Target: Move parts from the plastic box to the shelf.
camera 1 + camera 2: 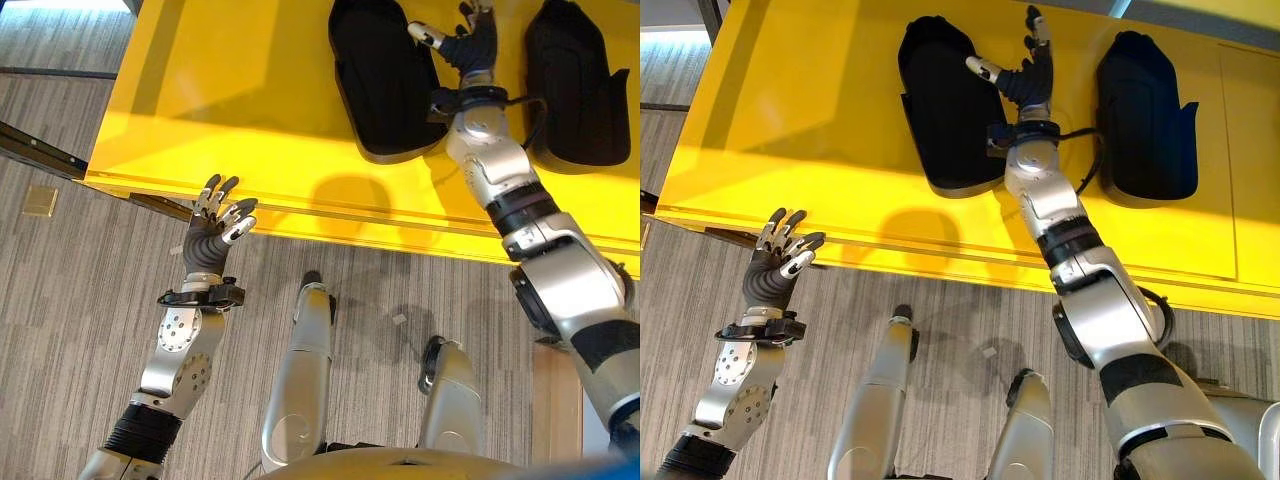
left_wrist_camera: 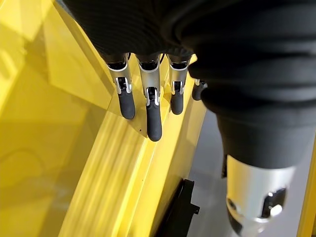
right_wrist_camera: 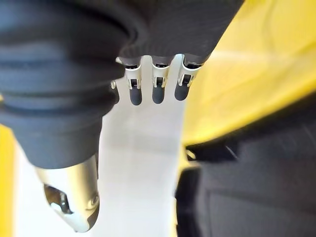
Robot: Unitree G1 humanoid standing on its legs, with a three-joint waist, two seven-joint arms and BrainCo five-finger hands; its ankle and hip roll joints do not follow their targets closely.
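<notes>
Now: both hands empty, two black parts on the yellow bench

Largest in the head views is the yellow bench [image 1: 250, 90], a glossy flat top with a stepped front edge, standing over grey striped carpet floor [image 1: 70, 300]. Two black parts lie on it, well apart from each other: the left black part [image 1: 945, 110], long and rounded, and the right black part [image 1: 1145, 115], similar in shape with a notched edge.

Between them reaches the right hand [image 1: 1028, 75], its arm stretched out over the bench. Its fingers [image 3: 157, 91] are straight and spread, thumb splayed toward the left black part, holding nothing; whether the thumb tip touches that part cannot be told.

Nearer the robot, the left hand [image 1: 215, 225] is raised at the front edge of the bench, palm toward it. Its fingers [image 2: 153, 113] are loosely extended, only slightly bent, and hold nothing.
</notes>
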